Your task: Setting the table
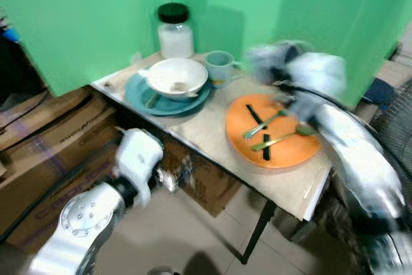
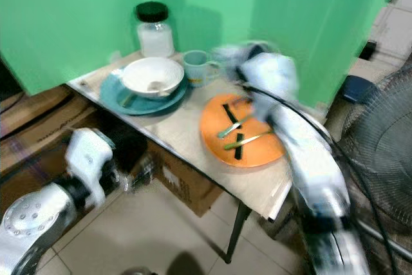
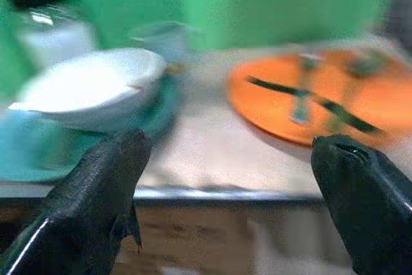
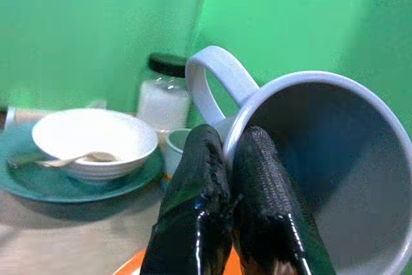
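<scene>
My right gripper (image 4: pixel 225 217) is shut on the rim of a pale blue mug (image 4: pixel 322 152), held tilted above the table's far side, blurred by motion. An orange plate (image 1: pixel 283 152) lies on the table (image 1: pixel 212 127) with a fork (image 1: pixel 264 123), a spoon (image 1: pixel 283 138) and two black strips on it. At the back left, a white bowl (image 1: pixel 177 76) with a spoon in it rests on a teal plate (image 1: pixel 138 98). Beside them stand a second, small blue cup (image 1: pixel 220 67) and a black-lidded jar (image 1: pixel 175 30). My left gripper (image 3: pixel 225 178) is open, above table height in front of the table edge.
Cardboard boxes (image 1: pixel 45 140) are stacked under and to the left of the table. A green screen (image 1: pixel 96 11) stands behind it. A fan grille (image 2: pixel 386 140) sits at the right. The tiled floor (image 1: pixel 193 236) lies in front of the table.
</scene>
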### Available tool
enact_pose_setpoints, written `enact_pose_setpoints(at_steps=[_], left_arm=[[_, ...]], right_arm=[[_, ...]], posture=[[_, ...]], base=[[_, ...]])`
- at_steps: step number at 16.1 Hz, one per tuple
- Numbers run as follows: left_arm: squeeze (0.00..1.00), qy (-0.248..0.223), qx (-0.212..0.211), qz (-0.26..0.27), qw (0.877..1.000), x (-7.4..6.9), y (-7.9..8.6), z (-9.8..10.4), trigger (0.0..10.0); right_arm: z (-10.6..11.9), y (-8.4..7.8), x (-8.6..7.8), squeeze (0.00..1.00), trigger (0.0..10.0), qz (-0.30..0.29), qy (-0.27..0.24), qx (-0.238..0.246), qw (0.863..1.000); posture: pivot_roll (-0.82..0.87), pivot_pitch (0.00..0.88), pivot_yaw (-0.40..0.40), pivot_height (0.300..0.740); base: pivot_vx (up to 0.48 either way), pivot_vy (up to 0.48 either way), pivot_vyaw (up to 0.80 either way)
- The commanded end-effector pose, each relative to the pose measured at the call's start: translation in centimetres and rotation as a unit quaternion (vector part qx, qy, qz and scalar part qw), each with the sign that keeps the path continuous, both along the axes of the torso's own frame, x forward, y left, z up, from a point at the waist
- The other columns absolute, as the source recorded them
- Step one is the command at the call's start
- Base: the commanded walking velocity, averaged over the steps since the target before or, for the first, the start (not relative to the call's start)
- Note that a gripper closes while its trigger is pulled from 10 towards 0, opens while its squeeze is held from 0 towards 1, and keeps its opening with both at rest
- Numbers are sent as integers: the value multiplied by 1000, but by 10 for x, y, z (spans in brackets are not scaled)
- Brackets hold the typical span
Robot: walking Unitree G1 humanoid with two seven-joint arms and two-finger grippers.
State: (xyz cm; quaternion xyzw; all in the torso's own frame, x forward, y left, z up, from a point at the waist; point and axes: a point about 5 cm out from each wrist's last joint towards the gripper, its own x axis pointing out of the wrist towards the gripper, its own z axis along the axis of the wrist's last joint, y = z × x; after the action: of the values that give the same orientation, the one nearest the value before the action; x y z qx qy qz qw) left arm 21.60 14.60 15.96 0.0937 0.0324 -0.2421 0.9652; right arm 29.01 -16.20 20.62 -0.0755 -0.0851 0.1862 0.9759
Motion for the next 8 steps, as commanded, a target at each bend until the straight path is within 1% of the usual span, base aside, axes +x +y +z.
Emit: enact_pose_setpoints(at_steps=[1,2,4,5,6,7,8], left_arm=[[0,-19,-1,39,999,2,4,5,10000],[0,-30,-7,60,998,1,4,6,10000],[0,-38,-14,94,995,-1,6,6,10000],[0,-24,1,99,995,-6,3,-3,10000],[0,-22,9,97,995,-8,1,-6,10000],[0,-20,10,94,995,-9,-1,-6,10000],[0,-16,-1,86,996,-10,-4,-6,10000]], right_arm=[[8,-4,-13,0,10000,-20,-10,31,999],[3,-3,-22,0,10000,-38,-8,39,998],[-6,0,-36,0,10000,-64,2,47,997],[-17,7,-46,0,10000,-87,15,46,995],[-20,7,-51,0,10000,-98,25,47,994],[-22,8,-54,0,10000,-105,35,44,993],[-24,7,-61,0,10000,-109,53,33,992]], posture=[[46,0,4,740],[38,0,2,740],[34,0,-3,740],[37,0,-8,740],[37,0,-8,740],[39,0,-7,740],[36,0,-5,740]], base=[[0,0,0],[0,0,-400],[0,0,-800],[0,0,-800],[0,0,-800],[0,0,-800],[0,0,-800]])
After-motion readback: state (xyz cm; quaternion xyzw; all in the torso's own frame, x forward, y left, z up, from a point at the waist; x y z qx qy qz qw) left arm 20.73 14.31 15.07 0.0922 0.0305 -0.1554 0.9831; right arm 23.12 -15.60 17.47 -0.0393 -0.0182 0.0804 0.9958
